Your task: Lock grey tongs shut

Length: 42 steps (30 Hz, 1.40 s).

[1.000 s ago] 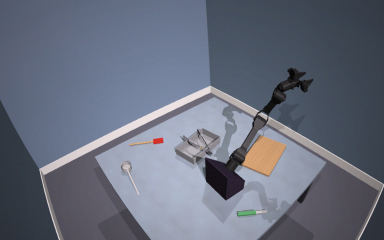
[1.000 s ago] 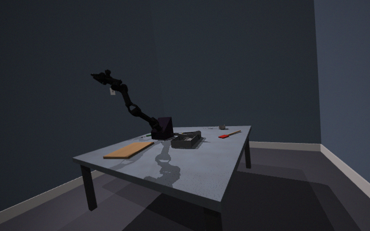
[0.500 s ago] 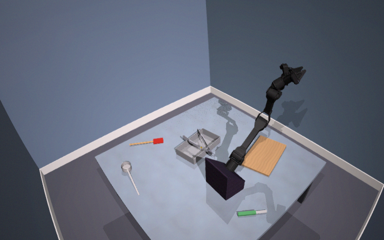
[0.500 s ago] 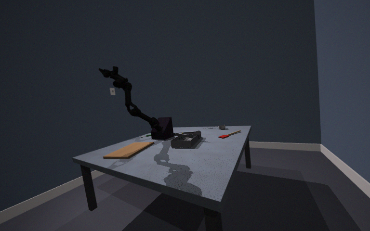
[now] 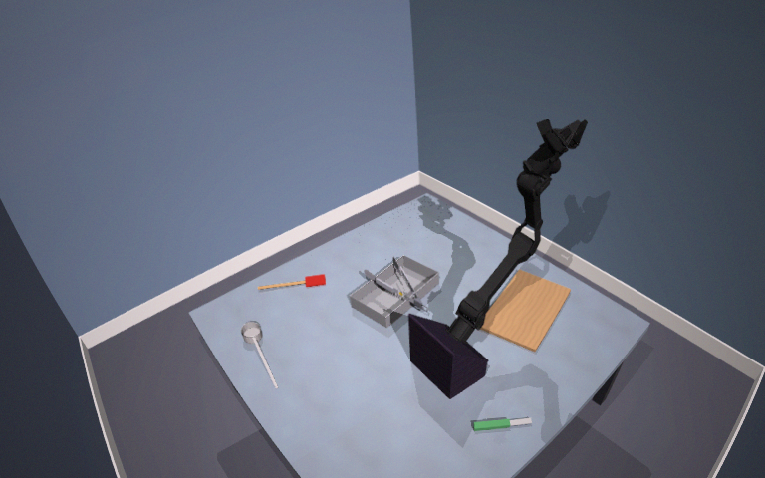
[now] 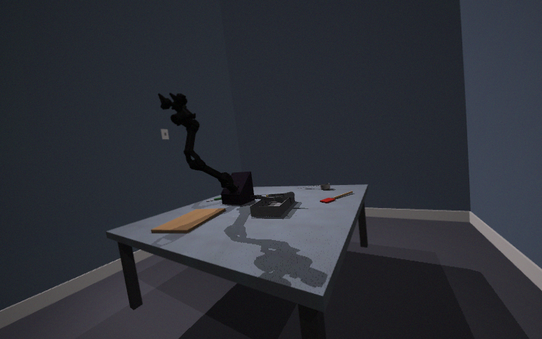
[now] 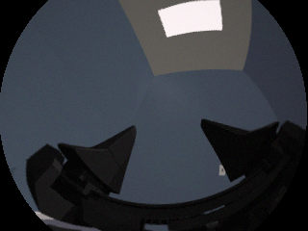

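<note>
The grey tongs (image 5: 415, 302) (image 6: 288, 195) lie open across the roasting tin (image 5: 369, 314) (image 6: 264, 212). Their two arms spread apart towards the tin's far side, and their joined end lies over the rim nearest the arm's base. The wooden board (image 5: 527, 318) (image 6: 181, 224) lies flat on the table, on the other side of the arm from the tin, with nothing on it. My gripper (image 5: 581, 126) (image 6: 164, 94) (image 7: 168, 126) is open and empty, high above the table and far from the tongs. The wrist view shows only walls and ceiling between and beyond the fingers.
The dark wedge-shaped base (image 5: 445, 358) (image 6: 239, 189) stands close to the tin. A red-headed spatula (image 5: 315, 280) (image 6: 327, 200) and a ladle-like cup with a long handle (image 5: 251, 332) (image 6: 325, 186) lie beyond the tin. A green-handled tool (image 5: 490, 424) lies behind the base.
</note>
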Motion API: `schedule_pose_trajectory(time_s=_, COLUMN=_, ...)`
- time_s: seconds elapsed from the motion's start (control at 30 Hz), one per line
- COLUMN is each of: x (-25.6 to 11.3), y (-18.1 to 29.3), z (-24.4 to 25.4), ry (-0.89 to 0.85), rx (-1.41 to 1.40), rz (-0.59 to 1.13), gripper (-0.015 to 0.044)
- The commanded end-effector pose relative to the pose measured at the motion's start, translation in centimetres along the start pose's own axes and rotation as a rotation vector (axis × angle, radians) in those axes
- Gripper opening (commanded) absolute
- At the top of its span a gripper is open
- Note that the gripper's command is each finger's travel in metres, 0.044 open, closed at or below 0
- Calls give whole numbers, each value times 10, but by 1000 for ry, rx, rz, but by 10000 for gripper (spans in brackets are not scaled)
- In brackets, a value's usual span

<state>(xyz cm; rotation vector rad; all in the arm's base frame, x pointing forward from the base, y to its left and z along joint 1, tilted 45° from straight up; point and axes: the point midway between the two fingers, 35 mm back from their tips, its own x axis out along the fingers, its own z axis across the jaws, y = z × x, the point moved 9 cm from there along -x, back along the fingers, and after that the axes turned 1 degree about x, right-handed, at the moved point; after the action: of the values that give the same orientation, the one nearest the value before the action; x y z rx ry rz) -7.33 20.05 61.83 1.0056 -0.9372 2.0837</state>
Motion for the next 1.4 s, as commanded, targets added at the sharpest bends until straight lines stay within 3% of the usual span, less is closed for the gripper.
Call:
schedule_pose_trajectory(time_s=0.0, x=-9, y=-15, z=-13, ry=73, rx=-72, rz=-51, gripper=440)
schedule_pose_trajectory(time_s=0.37, x=-43, y=-64, z=-64, ry=368, rx=-383, rz=-212, gripper=440)
schedule_pose_trajectory(time_s=0.77, x=-85, y=-107, z=-83, ry=595, rx=-585, rz=-311, gripper=440)
schedule_pose_trajectory(time_s=1.17, x=-184, y=-175, z=-121, ry=1199, rx=-1032, rz=-350, gripper=440)
schedule_pose_trajectory(time_s=1.37, x=-228, y=-195, z=-129, ry=1481, rx=-1175, rz=-269, gripper=440)
